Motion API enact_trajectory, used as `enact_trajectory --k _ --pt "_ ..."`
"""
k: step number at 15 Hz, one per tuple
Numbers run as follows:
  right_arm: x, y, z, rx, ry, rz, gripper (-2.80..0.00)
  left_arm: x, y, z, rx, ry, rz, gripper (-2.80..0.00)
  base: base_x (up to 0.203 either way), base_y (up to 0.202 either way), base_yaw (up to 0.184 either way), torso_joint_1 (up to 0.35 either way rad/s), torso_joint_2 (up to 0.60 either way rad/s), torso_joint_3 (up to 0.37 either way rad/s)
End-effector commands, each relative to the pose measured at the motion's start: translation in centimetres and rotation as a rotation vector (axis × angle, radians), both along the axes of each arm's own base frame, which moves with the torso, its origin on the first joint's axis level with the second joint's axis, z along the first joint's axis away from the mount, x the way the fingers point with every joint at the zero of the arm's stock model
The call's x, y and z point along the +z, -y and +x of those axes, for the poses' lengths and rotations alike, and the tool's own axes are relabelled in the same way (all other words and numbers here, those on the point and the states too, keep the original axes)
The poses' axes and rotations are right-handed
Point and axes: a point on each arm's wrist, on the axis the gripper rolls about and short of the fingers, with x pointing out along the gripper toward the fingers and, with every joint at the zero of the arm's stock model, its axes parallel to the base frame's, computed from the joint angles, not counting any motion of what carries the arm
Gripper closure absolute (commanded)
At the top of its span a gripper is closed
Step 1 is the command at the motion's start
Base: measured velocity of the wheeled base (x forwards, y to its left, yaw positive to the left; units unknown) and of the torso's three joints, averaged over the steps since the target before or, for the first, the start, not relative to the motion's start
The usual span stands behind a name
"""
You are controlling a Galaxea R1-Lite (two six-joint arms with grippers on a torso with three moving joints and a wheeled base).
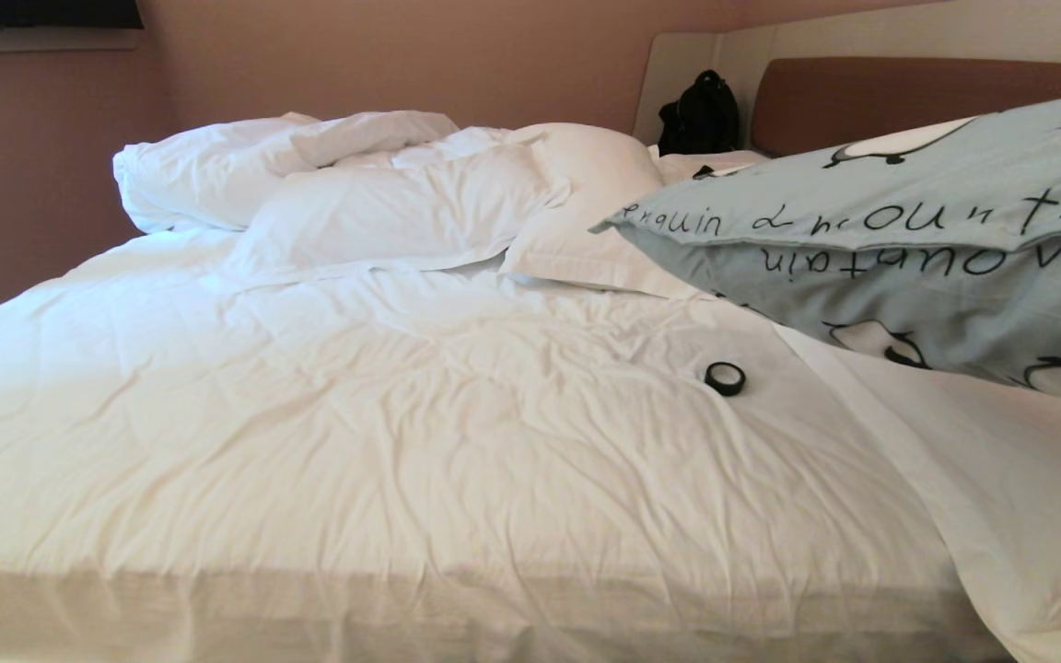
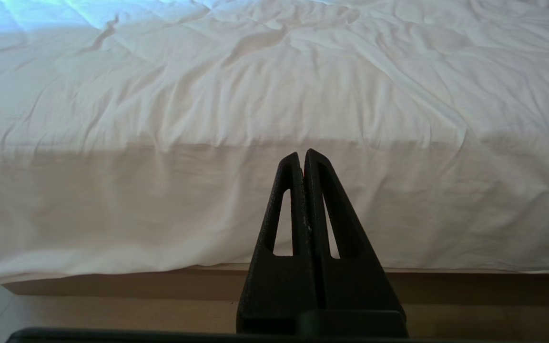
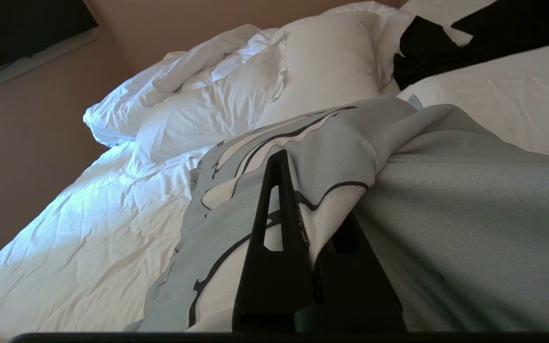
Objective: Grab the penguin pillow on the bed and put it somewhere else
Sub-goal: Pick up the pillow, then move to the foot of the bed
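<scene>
The penguin pillow [image 1: 908, 239], pale blue-grey with penguin prints and dark lettering, hangs tilted over the right side of the bed [image 1: 355, 442], its lower edge close above the sheet. In the right wrist view my right gripper [image 3: 294, 164] is shut on a fold of the penguin pillow [image 3: 350, 157]; cloth covers one finger. The right gripper itself is outside the head view. My left gripper [image 2: 302, 155] is shut and empty, held low in front of the side of the bed [image 2: 255, 95].
A black roll of tape [image 1: 725, 378] lies on the sheet just below the pillow. White pillows [image 1: 577, 203] and a bunched duvet [image 1: 291, 166] lie toward the far end. A black bag [image 1: 701, 115] sits by the brown headboard [image 1: 862, 97].
</scene>
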Motion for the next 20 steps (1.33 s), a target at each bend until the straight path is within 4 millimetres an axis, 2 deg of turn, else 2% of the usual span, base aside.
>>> enact_trajectory --k 1,20 --pt "0.02 -0.07 -0.14 0.005 0.01 -0.004 0.0 -0.04 0.0 0.01 0.0 -0.001 0.0 0.0 0.0 0.0 0.0 0.0 0.0 0.0" --pt "-0.05 -0.13 -0.24 0.007 0.019 -0.008 0.0 -0.05 0.0 0.01 -0.001 -0.001 -0.001 0.0 0.0 0.0 0.0 0.0 0.0 0.0"
